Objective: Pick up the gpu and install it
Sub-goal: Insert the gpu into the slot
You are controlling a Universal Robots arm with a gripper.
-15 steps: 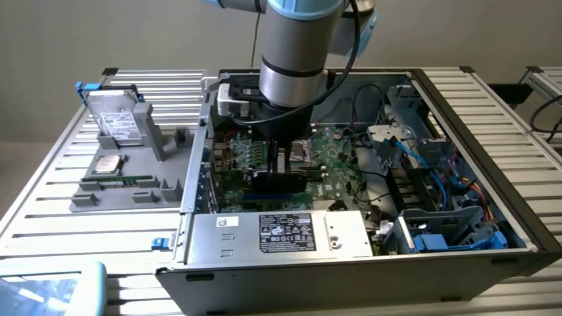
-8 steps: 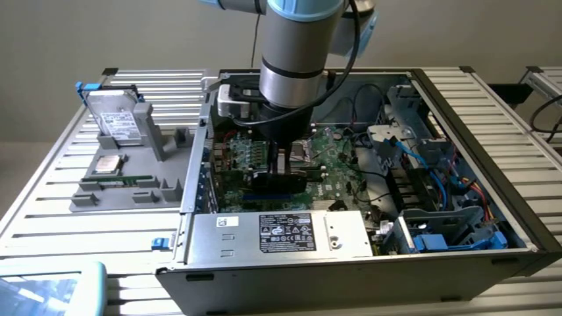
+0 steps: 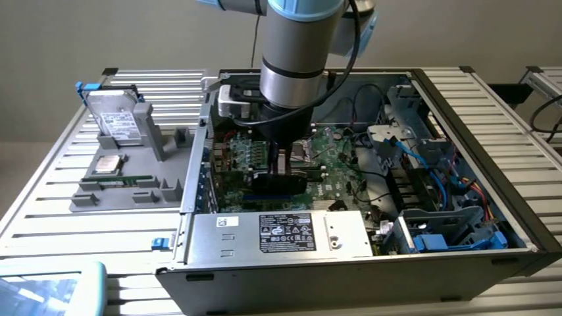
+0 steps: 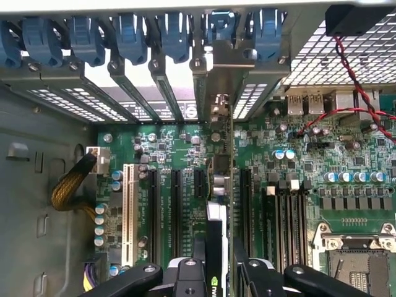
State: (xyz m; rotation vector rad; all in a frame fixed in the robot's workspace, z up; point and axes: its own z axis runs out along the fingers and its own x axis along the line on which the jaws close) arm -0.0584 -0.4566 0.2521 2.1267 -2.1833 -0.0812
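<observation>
My gripper (image 3: 283,157) reaches down into the open computer case (image 3: 474,118) and is shut on the gpu (image 3: 279,180), a dark card held just above the green motherboard (image 3: 338,155). In the wrist view the gpu (image 4: 220,182) appears edge-on, running between my two black fingers (image 4: 197,267) toward the rear slot openings. Its metal bracket (image 4: 220,106) stands at an open rear slot, between the blue latches (image 4: 176,34). The card's lower edge lies along a black expansion slot (image 4: 201,184); whether it is seated I cannot tell.
A silver power supply (image 3: 281,236) fills the case's front. Blue cables and drive cages (image 3: 439,191) crowd the exterior view's right. A hard drive and a memory stick (image 3: 123,179) sit on a grey holder at the left. A white slot (image 4: 129,213) and CPU socket (image 4: 359,263) flank the card.
</observation>
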